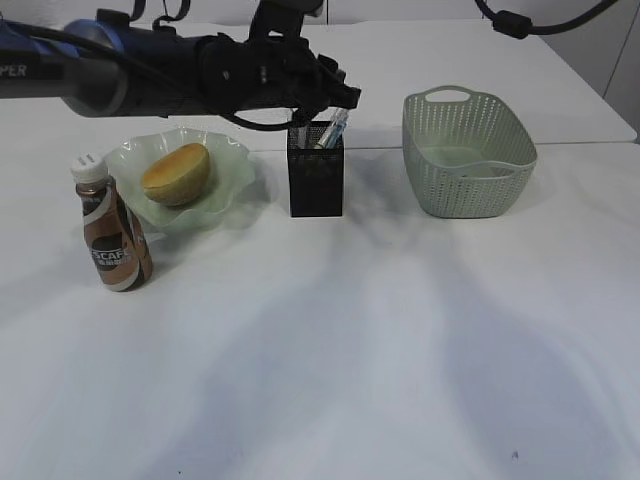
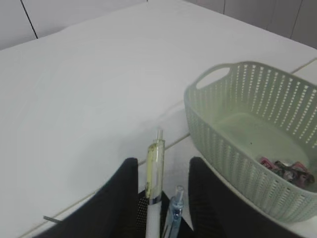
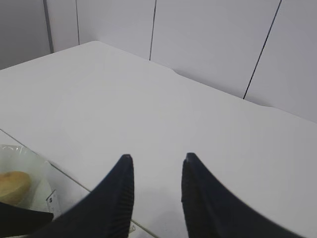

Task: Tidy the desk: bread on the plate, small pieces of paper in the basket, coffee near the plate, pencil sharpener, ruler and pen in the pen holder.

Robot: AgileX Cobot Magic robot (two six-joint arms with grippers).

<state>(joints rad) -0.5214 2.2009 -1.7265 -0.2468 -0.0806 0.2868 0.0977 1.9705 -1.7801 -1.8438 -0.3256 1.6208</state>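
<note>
The bread [image 1: 176,172] lies on the green plate [image 1: 235,160], and the coffee [image 1: 112,230] stands just in front of the plate to the left. Pink and grey small pieces of paper [image 2: 287,168] lie in the basket [image 2: 233,148]. My left gripper [image 2: 164,159] hovers open over the black pen holder [image 1: 316,175]. A clear yellowish pen [image 2: 155,168] stands up between its fingers with a gap on each side, and a blue pen [image 2: 174,203] stands beside it. My right gripper [image 3: 158,156] is open and empty above the desk [image 3: 148,99]. The ruler and pencil sharpener are out of view.
The basket [image 1: 465,150] stands right of the pen holder, about a hand's width away. My left arm [image 1: 150,70] stretches from the left over the plate. Bare white tabletop [image 1: 350,350] fills the front half. A wall runs behind the desk's far edge.
</note>
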